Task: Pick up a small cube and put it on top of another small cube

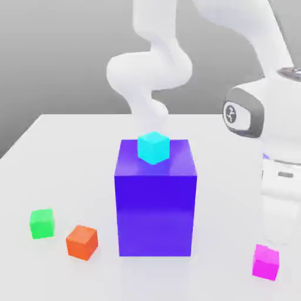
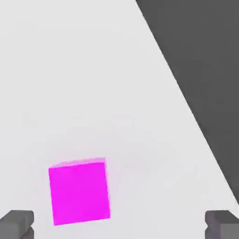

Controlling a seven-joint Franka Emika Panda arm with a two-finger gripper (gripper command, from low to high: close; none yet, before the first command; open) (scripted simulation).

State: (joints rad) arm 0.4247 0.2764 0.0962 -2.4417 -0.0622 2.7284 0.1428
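Exterior view: four small cubes, one magenta cube (image 1: pixel 266 262), one blue block (image 1: pixel 156 200); gripper (image 2: pixel 119 226) spread.

A bright magenta cube (image 1: pixel 266 261) sits lower right on a pale grey bench (image 1: pixel 53 176); centre frame, a cyan cube (image 1: pixel 153 147) tops a blue-violet block (image 1: pixel 156 206). Lower left lie a green cube (image 1: pixel 42 223) and an orange cube (image 1: pixel 82 241). The arm (image 1: pixel 153 64) is white.

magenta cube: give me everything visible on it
The magenta cube is small, plain, matte, uniformly coloured and unmarked, about the size of the other small cubes. It sits flat on the white table at the exterior view's lower right, below the gripper. In the hand view it lies between the open fingers, nearer one; nothing touches it.
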